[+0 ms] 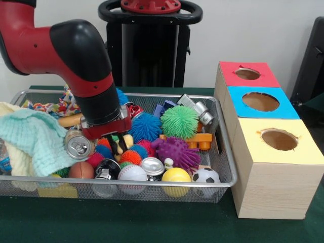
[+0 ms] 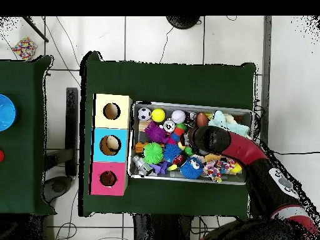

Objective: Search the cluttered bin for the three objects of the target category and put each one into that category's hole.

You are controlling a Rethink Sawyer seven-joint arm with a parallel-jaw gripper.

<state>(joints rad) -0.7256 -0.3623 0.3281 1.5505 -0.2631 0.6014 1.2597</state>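
The silver wire-mesh bin [image 1: 152, 95] is full of clutter; it also shows in the overhead view [image 2: 187, 105]. My gripper [image 1: 112, 142] is lowered into the bin's left-middle part, and I cannot see how it is set. A small pale-yellow thing [image 1: 120, 145] lies right at its tip; I cannot tell whether it is the tiger-striped plush. A blue plush toy with big eyes shows clearly in the overhead view. The red-topped box's hole [image 1: 247, 74] is at the far end of the box row, also visible from overhead [image 2: 107, 179]. In the overhead view my arm [image 2: 215, 140] covers the gripper.
Around the gripper lie a blue spiky ball [image 1: 145, 126], a green one [image 1: 179, 121], a purple one [image 1: 177, 152], a can [image 1: 79, 145], a baseball [image 1: 132, 173] and a knitted cloth [image 1: 35, 139]. The blue-topped hole [image 1: 260, 102] and the yellow-topped hole [image 1: 279, 139] are nearer.
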